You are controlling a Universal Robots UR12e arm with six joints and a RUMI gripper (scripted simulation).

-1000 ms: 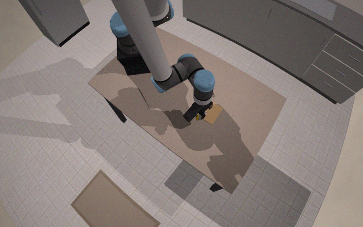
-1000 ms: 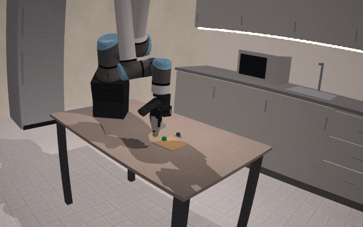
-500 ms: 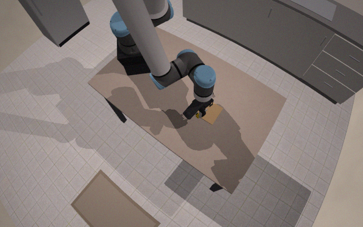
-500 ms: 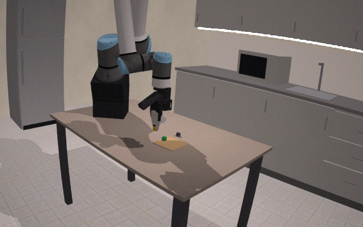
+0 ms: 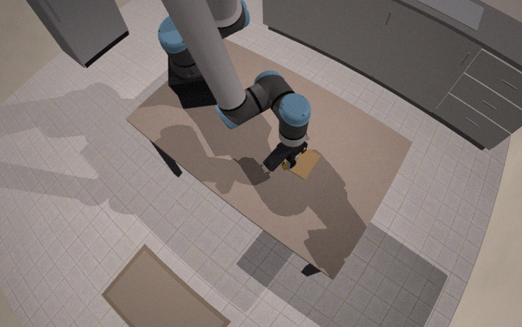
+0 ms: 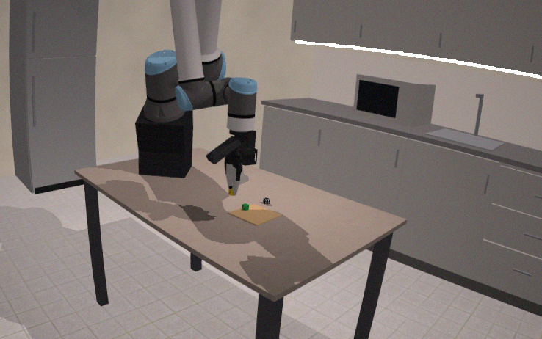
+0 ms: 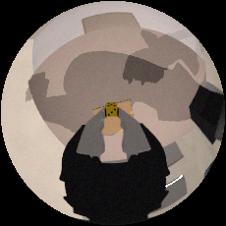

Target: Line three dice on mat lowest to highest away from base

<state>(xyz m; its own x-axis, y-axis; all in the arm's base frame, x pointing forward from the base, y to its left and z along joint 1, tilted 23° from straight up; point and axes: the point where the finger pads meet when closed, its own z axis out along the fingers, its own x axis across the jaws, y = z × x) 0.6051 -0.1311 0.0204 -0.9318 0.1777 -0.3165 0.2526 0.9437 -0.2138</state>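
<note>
Yellow die [image 5: 283,165] [image 6: 230,191] [image 7: 112,109] in jaws; green die [image 6: 244,206] near mat's [image 5: 305,165] [image 6: 255,216] [image 7: 127,107] edge.

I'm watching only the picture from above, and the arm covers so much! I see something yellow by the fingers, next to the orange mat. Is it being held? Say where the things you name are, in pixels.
Observer: Yes. The wrist view shows the yellow die [image 5: 283,165] [image 6: 230,192] [image 7: 111,109] gripped between the two fingers [image 5: 286,164] [image 6: 231,191].
Visitor: Is anything on that mat already?
Observer: The exterior view shows a green die [image 6: 244,206] on the mat [image 5: 308,163] [image 6: 255,216] [image 7: 112,126], near its edge.
Visitor: And the third one?
Observer: In that same view, a black die [image 6: 266,200] sits on the table [image 5: 377,153] [image 6: 339,219] [image 7: 162,115], off the mat.
</note>
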